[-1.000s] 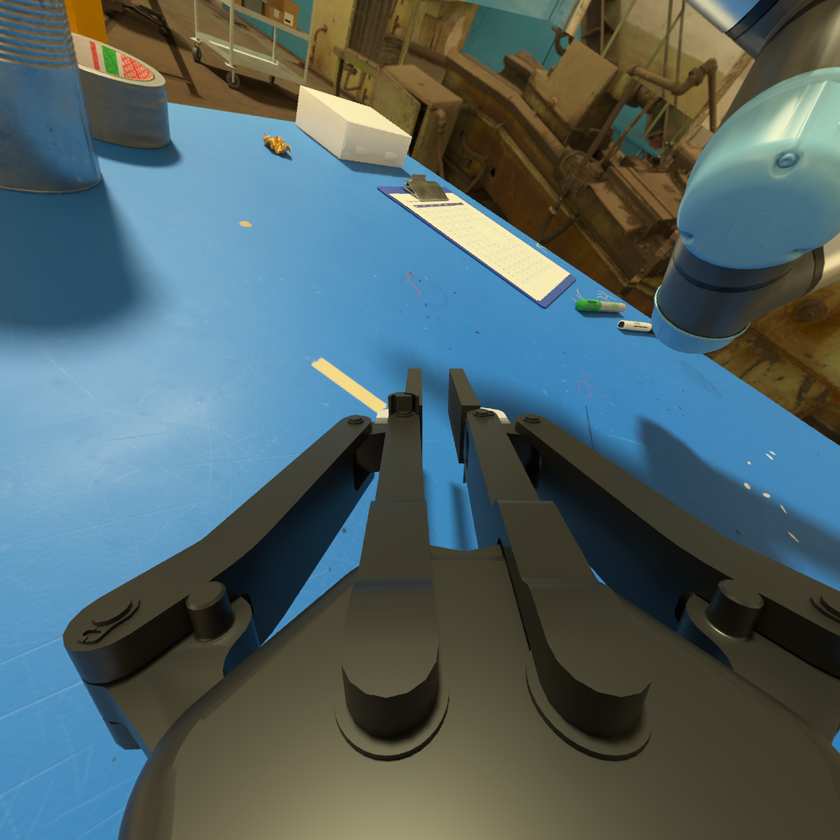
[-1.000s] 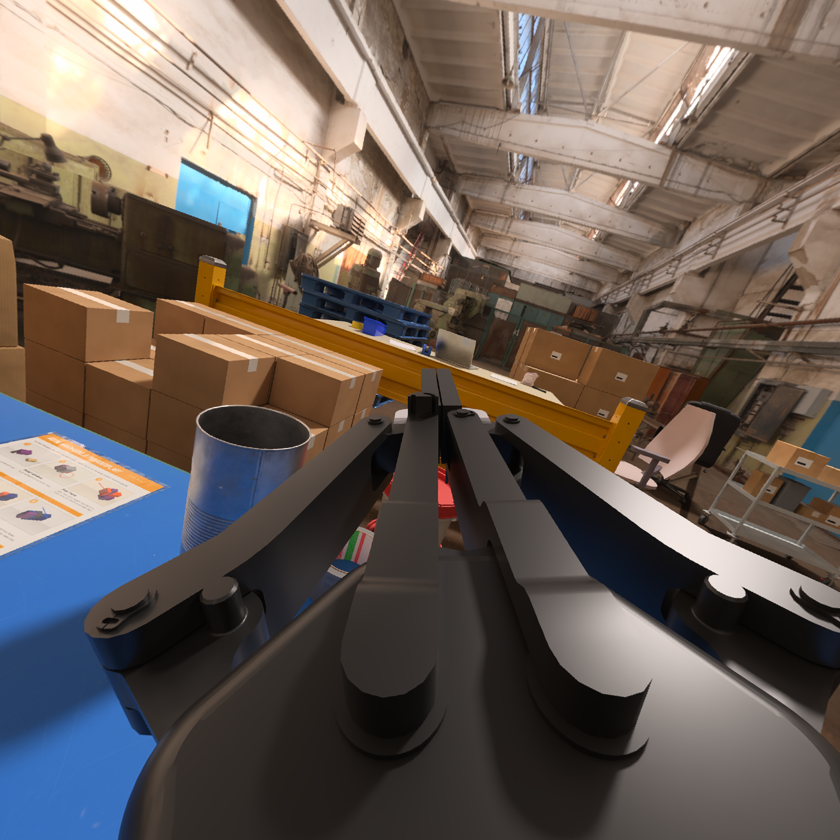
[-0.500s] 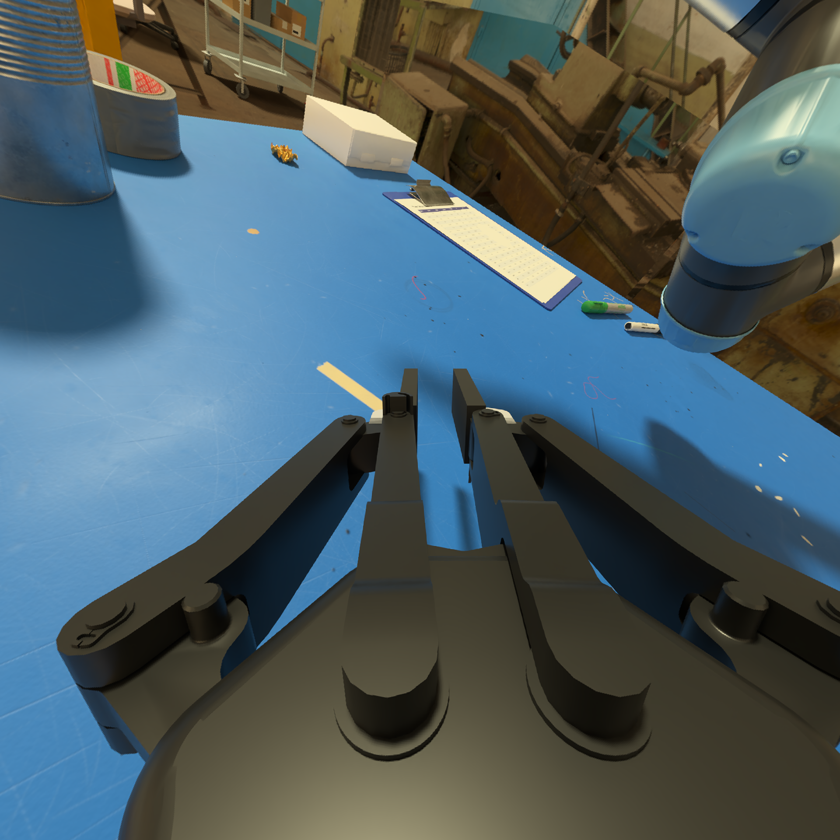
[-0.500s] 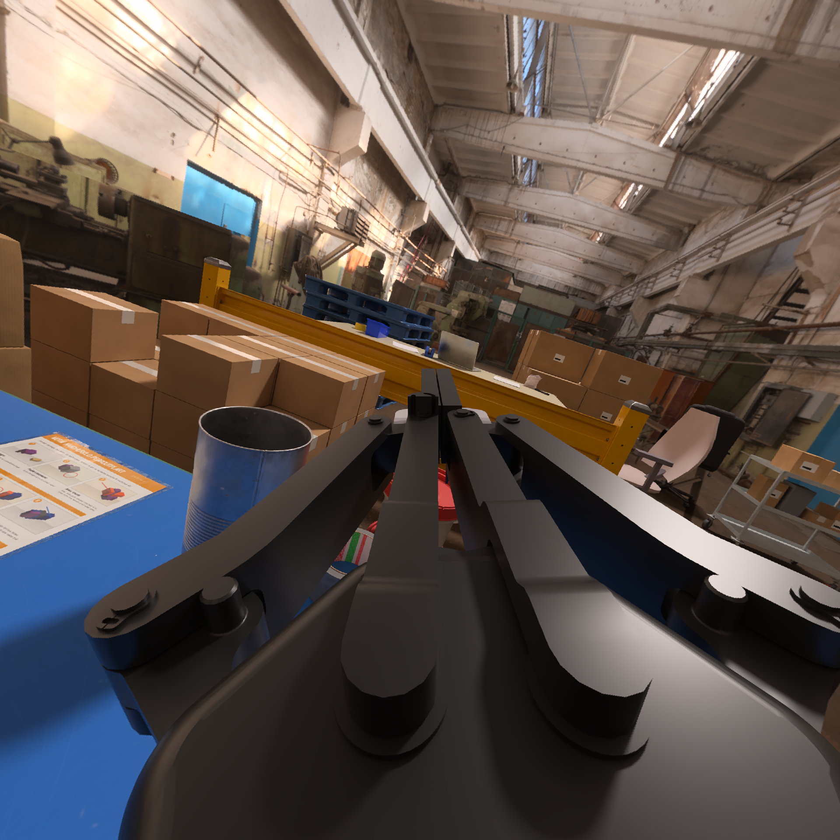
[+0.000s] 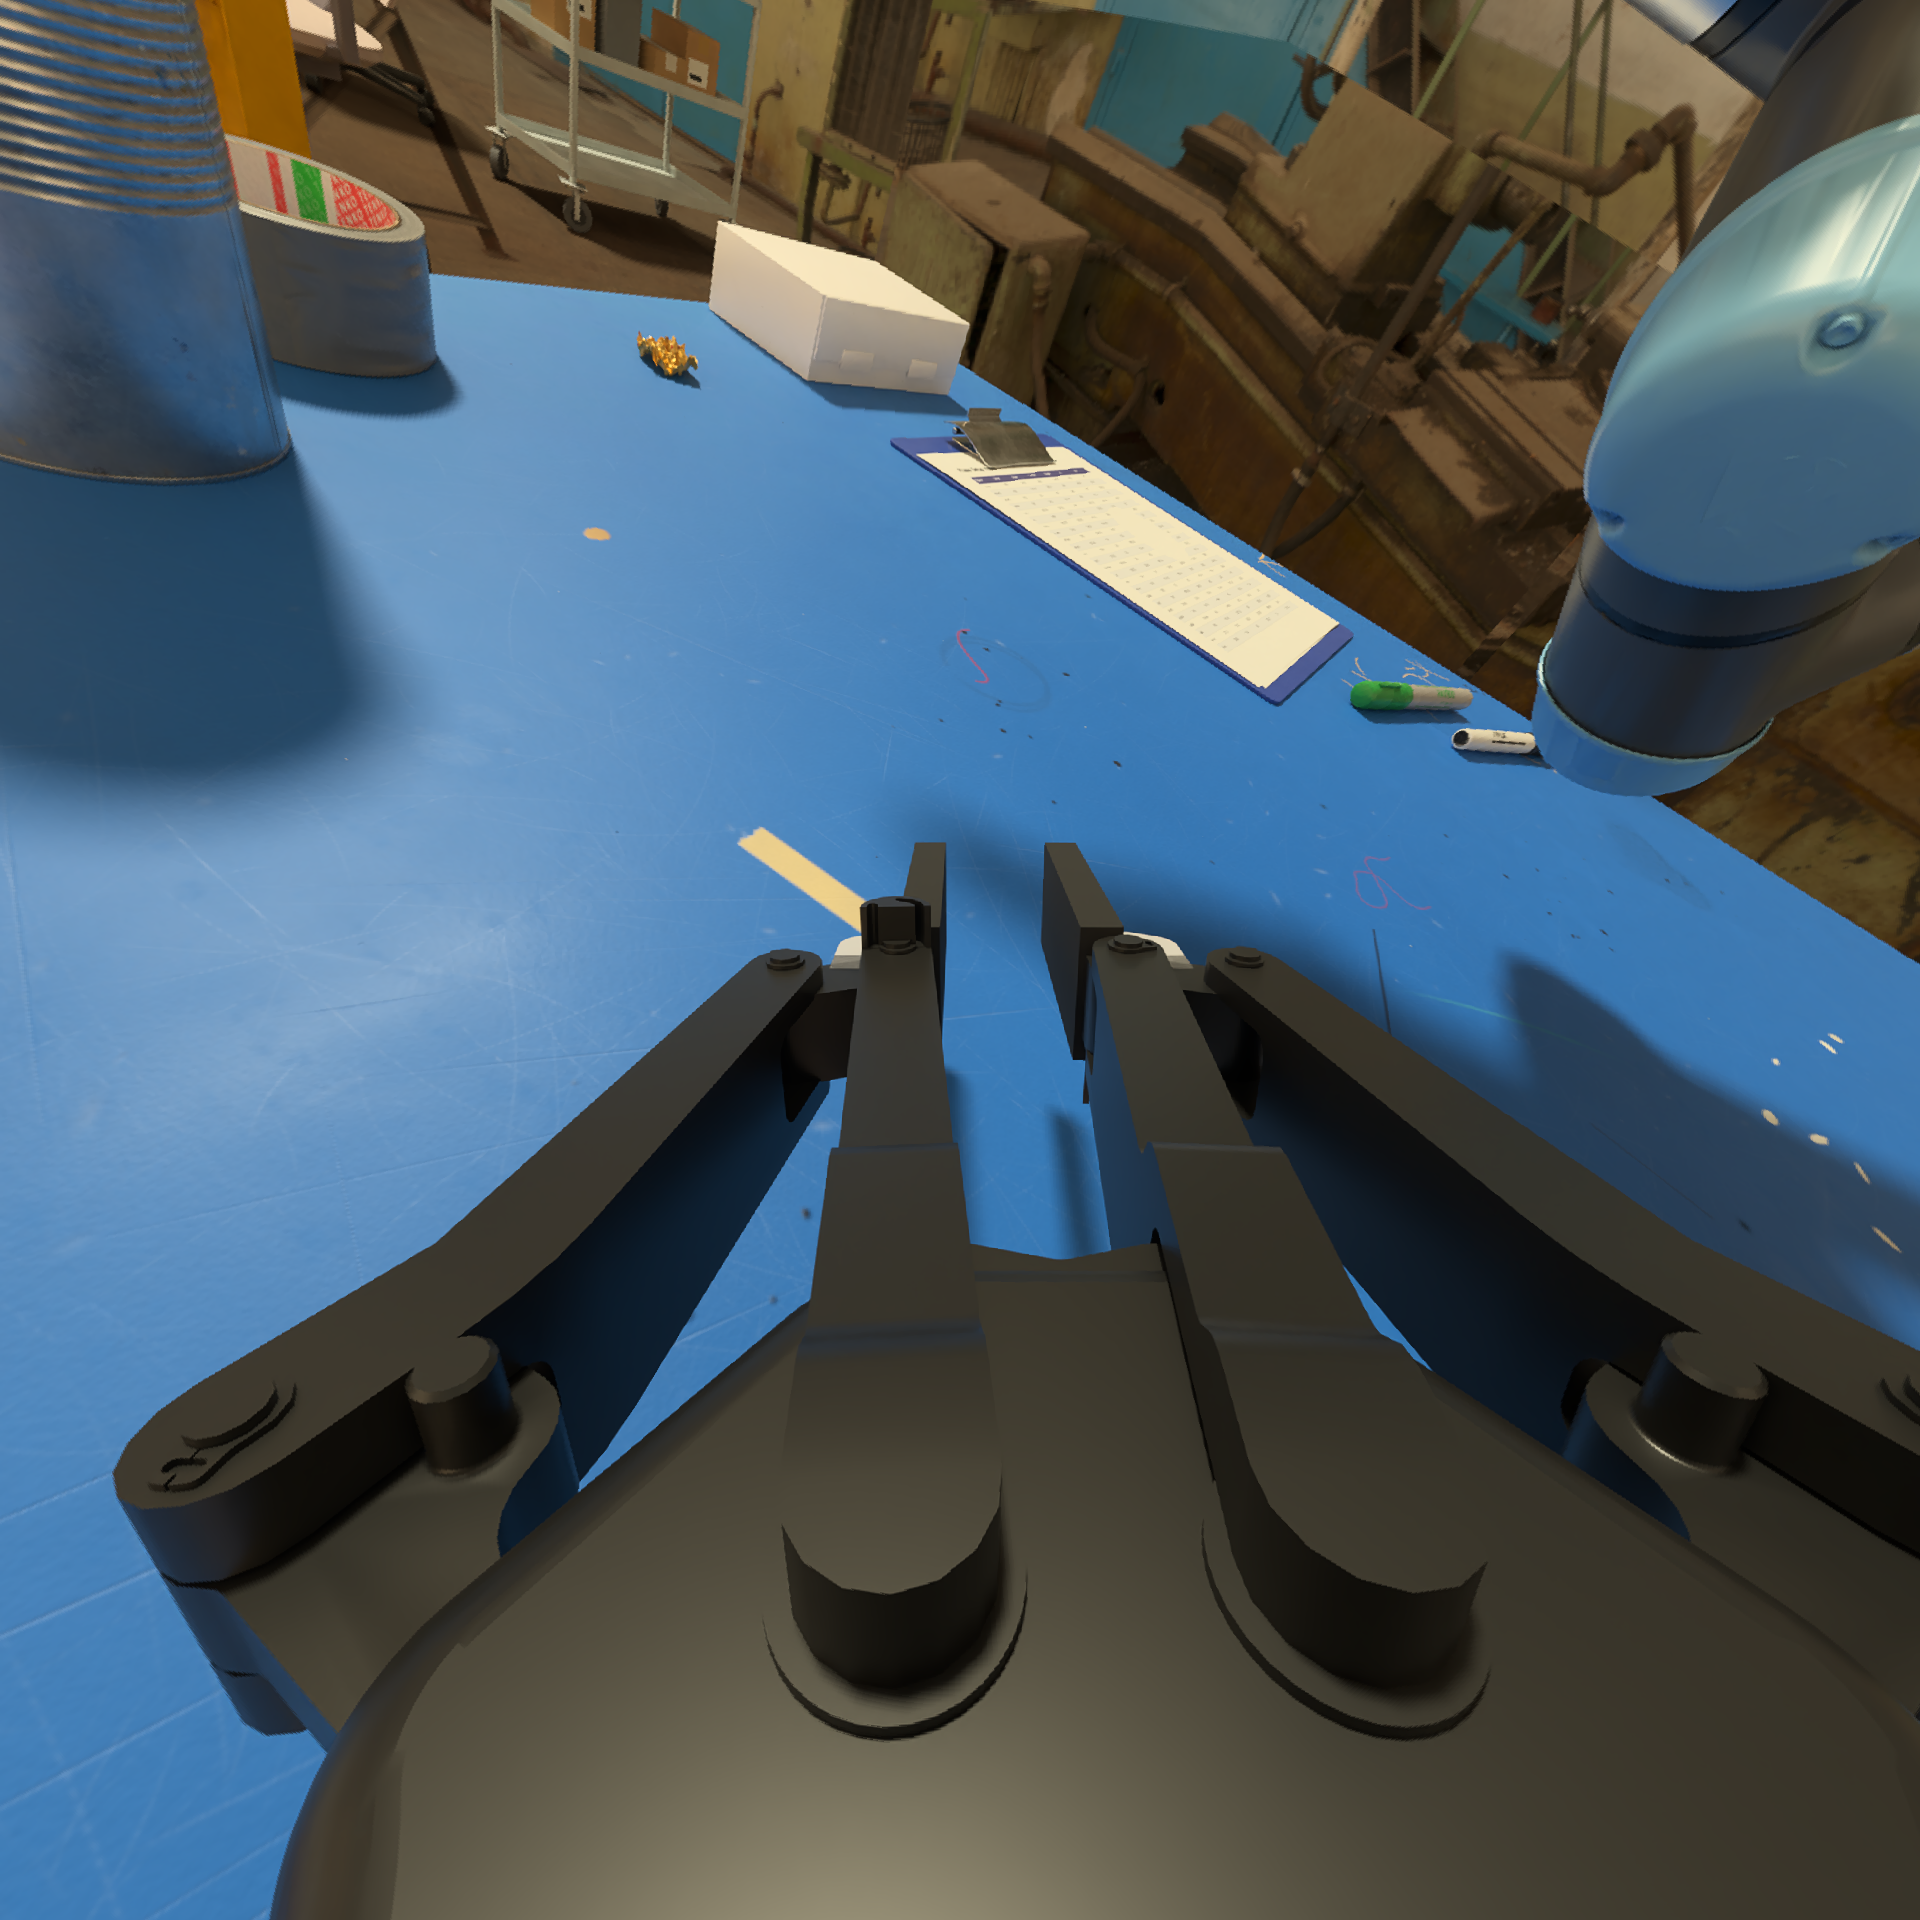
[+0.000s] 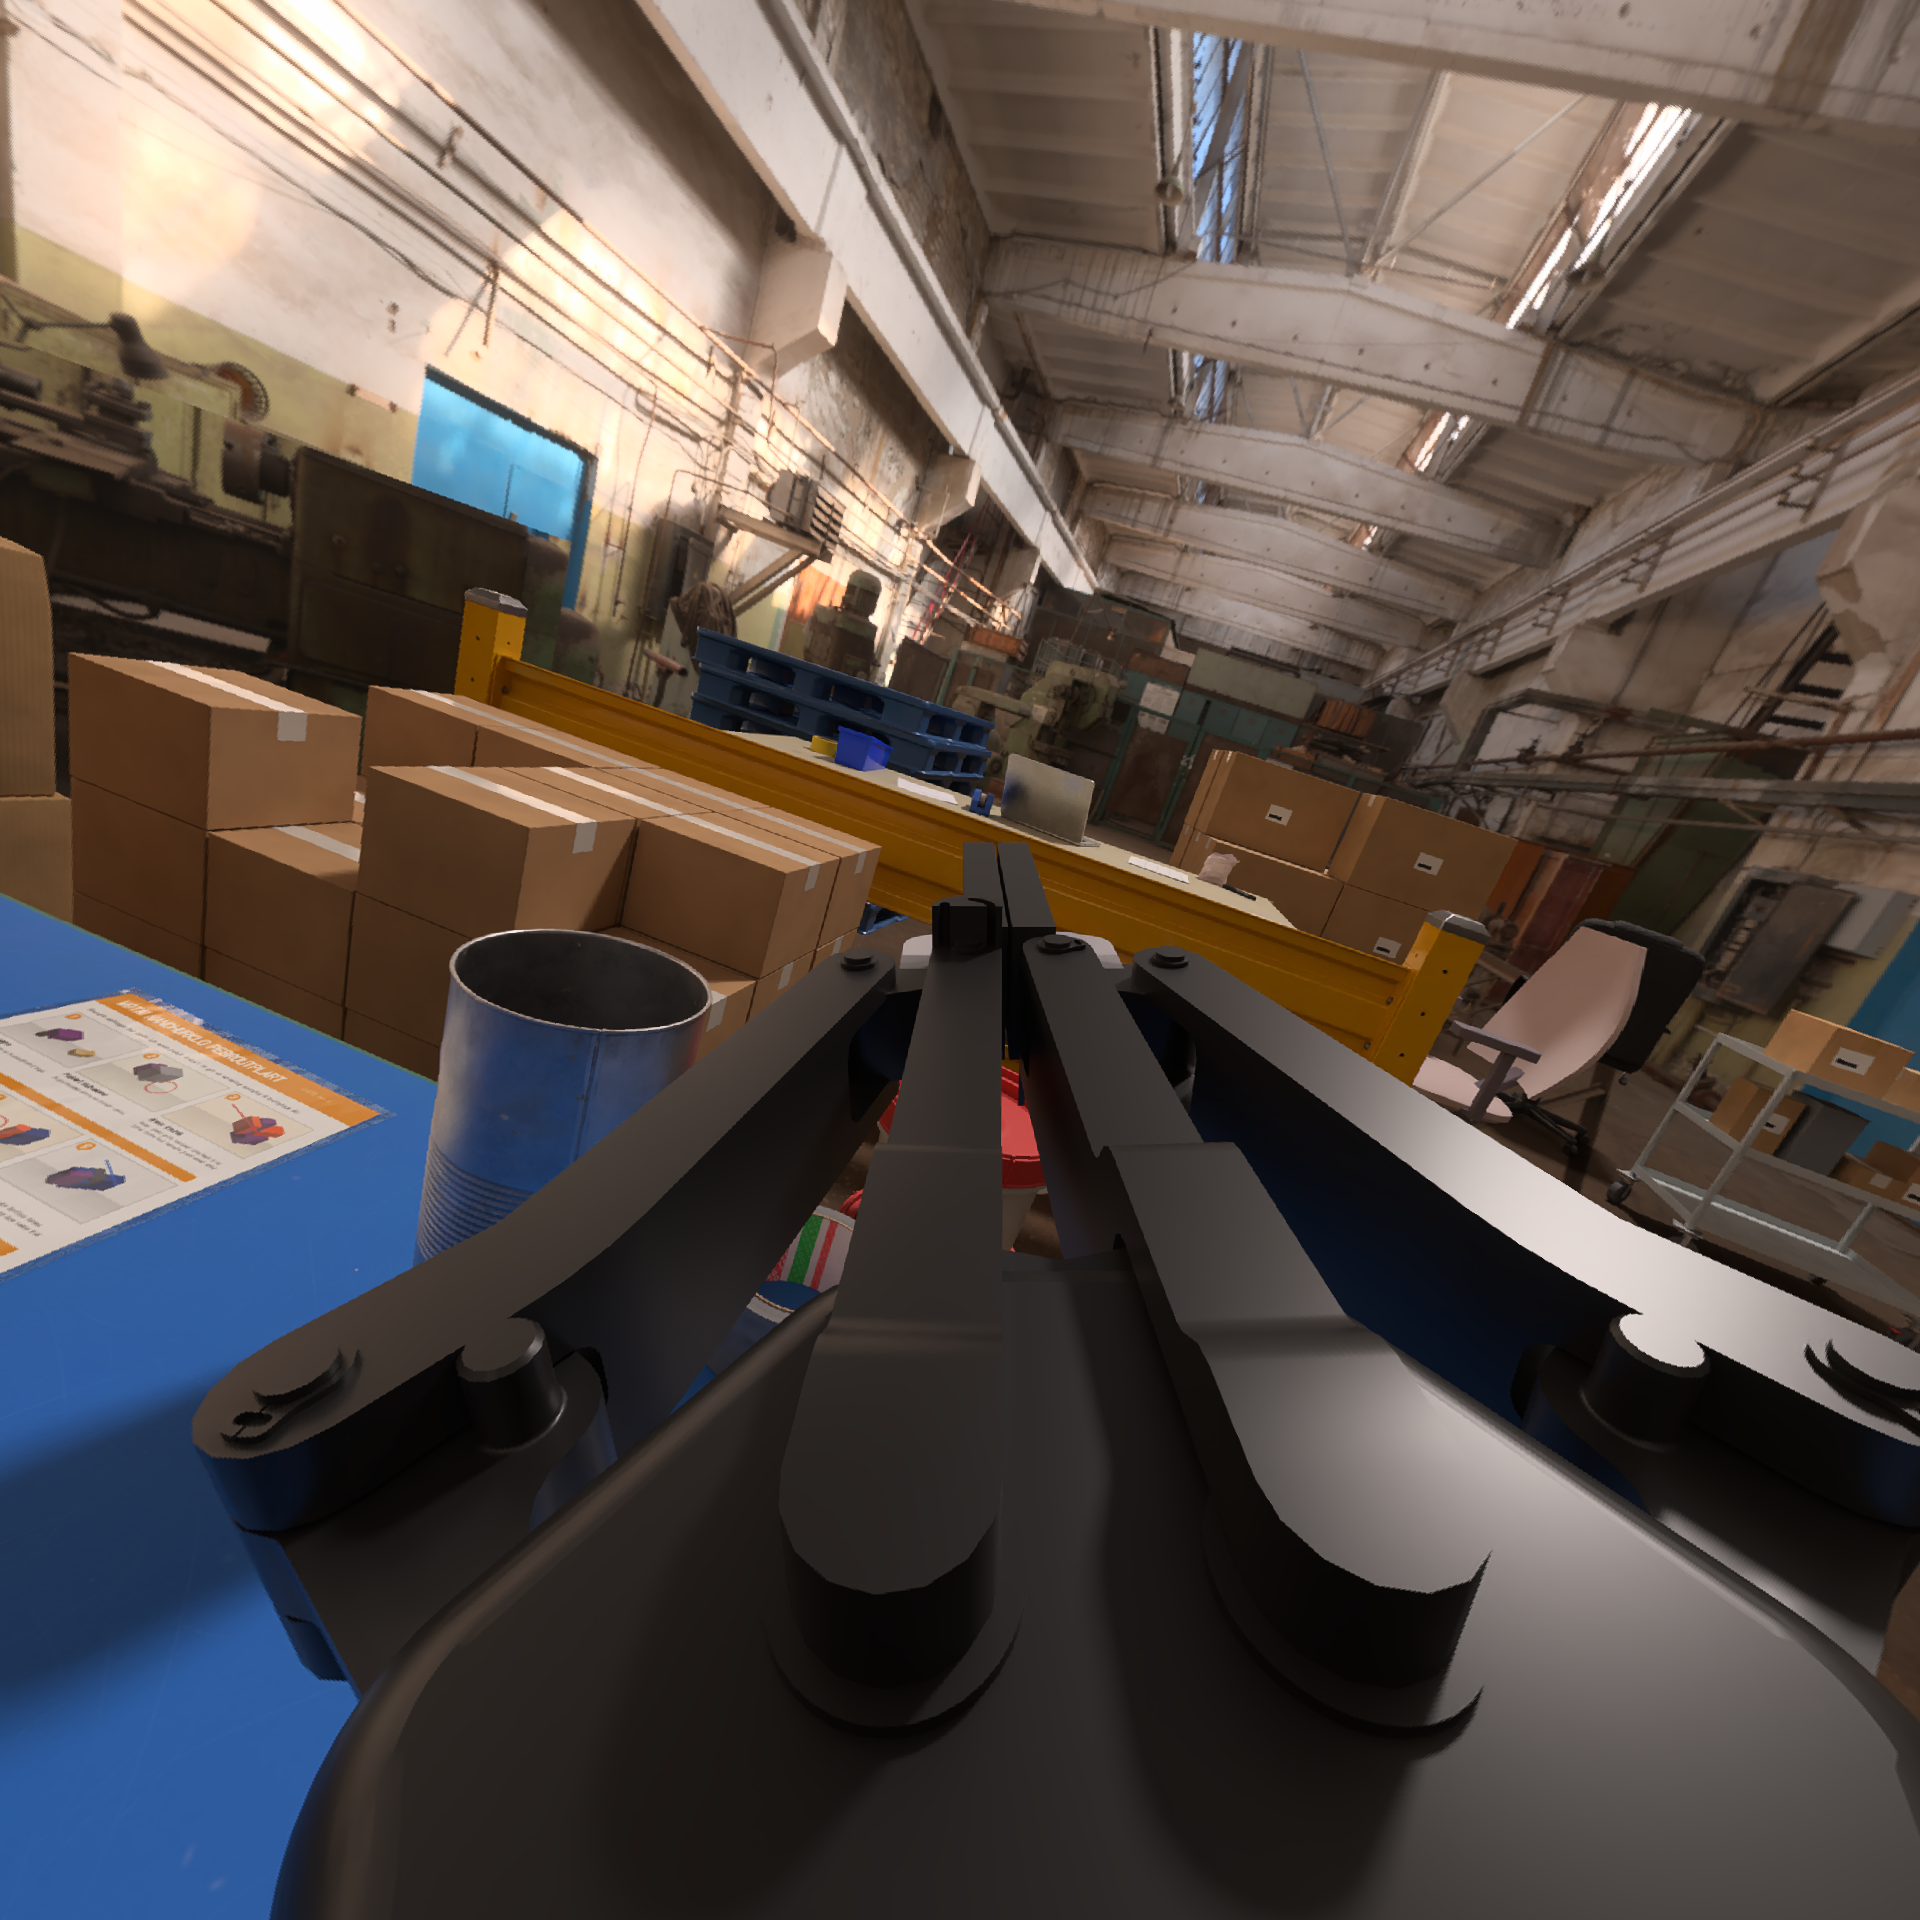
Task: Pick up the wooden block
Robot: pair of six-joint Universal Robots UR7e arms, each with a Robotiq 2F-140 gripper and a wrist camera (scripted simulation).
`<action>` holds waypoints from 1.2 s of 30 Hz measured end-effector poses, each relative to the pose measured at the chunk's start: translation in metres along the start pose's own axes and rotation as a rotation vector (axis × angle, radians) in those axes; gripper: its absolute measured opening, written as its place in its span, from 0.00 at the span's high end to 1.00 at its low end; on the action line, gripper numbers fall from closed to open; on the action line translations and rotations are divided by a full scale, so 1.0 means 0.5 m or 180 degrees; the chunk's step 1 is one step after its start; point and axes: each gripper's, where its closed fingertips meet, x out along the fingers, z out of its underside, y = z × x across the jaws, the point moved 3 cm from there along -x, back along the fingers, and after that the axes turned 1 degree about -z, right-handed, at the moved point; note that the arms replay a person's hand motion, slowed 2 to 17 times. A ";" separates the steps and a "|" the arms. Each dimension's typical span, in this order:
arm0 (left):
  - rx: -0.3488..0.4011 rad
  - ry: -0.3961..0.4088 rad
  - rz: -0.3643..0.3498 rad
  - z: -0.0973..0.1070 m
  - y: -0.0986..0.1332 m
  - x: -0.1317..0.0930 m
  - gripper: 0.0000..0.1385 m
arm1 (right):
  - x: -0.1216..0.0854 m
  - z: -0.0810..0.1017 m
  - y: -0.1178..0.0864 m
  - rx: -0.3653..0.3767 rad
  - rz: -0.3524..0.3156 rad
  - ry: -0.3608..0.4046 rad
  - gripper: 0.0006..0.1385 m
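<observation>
I see no clear wooden block in either view. A thin flat tan strip (image 5: pixel 800 871) lies on the blue table (image 5: pixel 520 935), partly hidden behind my left finger. My left gripper (image 5: pixel 992 862) hovers low over the table, its fingers a little apart with only bare table between them. My right gripper (image 6: pixel 995 862) is shut on nothing and points up and out over the table's far edge. A tan sliver (image 6: pixel 1903 1662) at the right wrist view's right edge is too cut off to identify.
In the left wrist view: a metal cylinder (image 5: pixel 104 260), tape roll (image 5: pixel 332 270), white box (image 5: pixel 842 307), clipboard (image 5: pixel 1132 561), two markers (image 5: pixel 1408 694), and the other arm (image 5: pixel 1745 468) at right. The right wrist view shows the metal cylinder (image 6: pixel 551 1081) and a printed sheet (image 6: pixel 135 1101).
My left gripper's fingers have spread slightly wider, and its view has drifted a little, shifting the table's objects right and down. The right gripper stays shut, barely moved.
</observation>
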 end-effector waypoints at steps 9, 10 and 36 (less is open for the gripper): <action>0.0020 -0.0003 -0.0021 0.000 -0.001 0.000 0.82 | 0.000 -0.002 0.003 0.0006 -0.0007 0.0011 1.00; 0.0021 -0.0003 -0.0022 0.000 -0.001 0.000 0.82 | 0.000 -0.002 0.004 0.0003 -0.0008 0.0010 1.00; 0.0065 -0.0012 -0.0016 0.001 0.001 0.000 0.84 | -0.005 0.001 0.002 -0.0059 -0.0048 0.0021 1.00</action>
